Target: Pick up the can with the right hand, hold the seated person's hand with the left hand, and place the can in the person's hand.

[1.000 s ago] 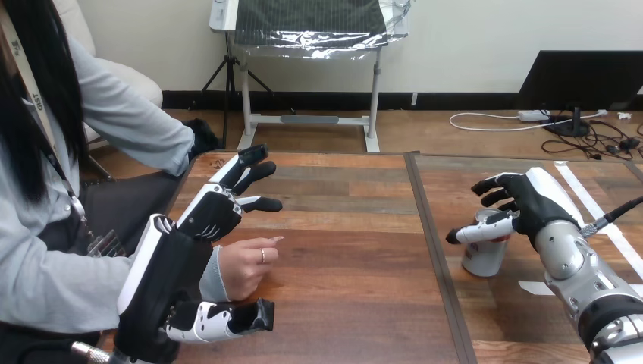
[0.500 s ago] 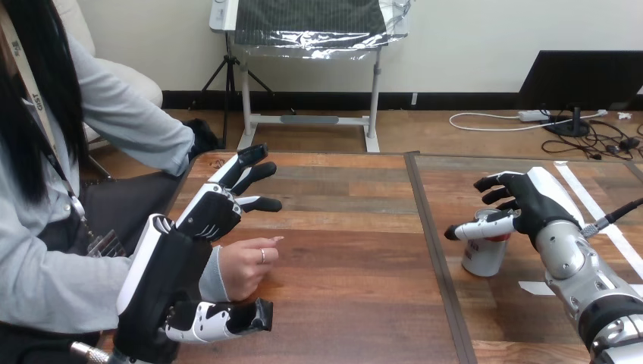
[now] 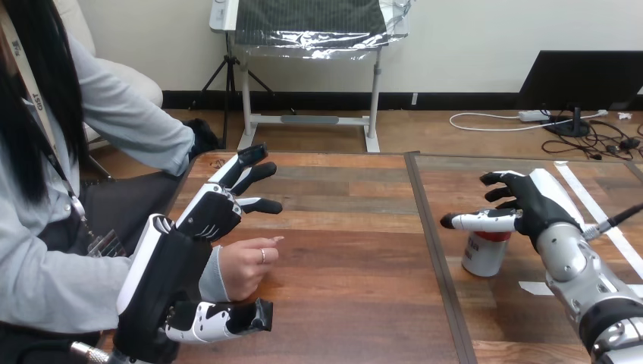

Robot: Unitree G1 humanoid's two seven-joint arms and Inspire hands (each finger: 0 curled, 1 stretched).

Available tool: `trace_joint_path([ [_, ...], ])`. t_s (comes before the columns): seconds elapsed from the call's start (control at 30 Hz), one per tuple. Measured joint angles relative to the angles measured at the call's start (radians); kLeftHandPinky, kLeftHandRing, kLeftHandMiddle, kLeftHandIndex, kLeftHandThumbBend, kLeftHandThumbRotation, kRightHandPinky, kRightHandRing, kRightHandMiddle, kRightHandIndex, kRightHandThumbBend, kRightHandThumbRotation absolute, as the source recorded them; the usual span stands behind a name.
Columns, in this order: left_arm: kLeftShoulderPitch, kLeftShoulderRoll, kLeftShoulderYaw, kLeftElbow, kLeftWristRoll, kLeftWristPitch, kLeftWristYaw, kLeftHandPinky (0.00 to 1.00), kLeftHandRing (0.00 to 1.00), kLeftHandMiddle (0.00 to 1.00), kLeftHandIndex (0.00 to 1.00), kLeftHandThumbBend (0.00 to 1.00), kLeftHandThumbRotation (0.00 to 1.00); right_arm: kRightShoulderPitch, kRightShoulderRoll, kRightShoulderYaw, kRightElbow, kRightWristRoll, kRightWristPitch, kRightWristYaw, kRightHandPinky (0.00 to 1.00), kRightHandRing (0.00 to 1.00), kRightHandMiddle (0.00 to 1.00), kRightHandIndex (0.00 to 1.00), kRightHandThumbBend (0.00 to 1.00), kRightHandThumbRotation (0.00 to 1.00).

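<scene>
Keeping my right hand (image 3: 531, 201) open around the can (image 3: 484, 258), fingers (image 3: 500, 180) loose and empty, I'm risking toppling it; left hand (image 3: 208, 216) is hanging wide over the person's hand (image 3: 243, 269)

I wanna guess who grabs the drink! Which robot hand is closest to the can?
The right hand, poised around the can's side. The left hand is far across the table, beside the person's hand.

Likely a robotics lab: wooden table (image 3: 341, 250) marked with white tape strips (image 3: 593, 203)
</scene>
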Motion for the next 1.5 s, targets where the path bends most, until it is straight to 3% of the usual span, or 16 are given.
trace_joint_path([
  [0.33, 0.0, 0.0, 0.0, 0.0, -0.002, 0.005, 0.0, 0.71, 0.89, 0.94, 0.9, 1.0, 0.62, 0.026, 0.0, -0.02, 0.0, 0.026, -0.023, 0.0, 0.7, 0.79, 0.84, 0.9, 1.0, 0.45],
  [0.9, 0.0, 0.006, -0.001, -0.004, -0.012, 0.015, -0.01, 0.73, 0.91, 0.96, 0.91, 1.0, 0.63, 0.08, 0.004, -0.075, 0.0, 0.099, -0.058, -0.004, 0.73, 0.82, 0.85, 0.92, 1.0, 0.42],
  [1.5, 0.0, 0.027, 0.001, -0.018, -0.033, 0.024, -0.026, 0.73, 0.91, 0.96, 0.9, 1.0, 0.63, 0.139, 0.031, -0.128, 0.0, 0.136, -0.12, -0.048, 0.76, 0.84, 0.85, 0.92, 0.98, 0.39],
])
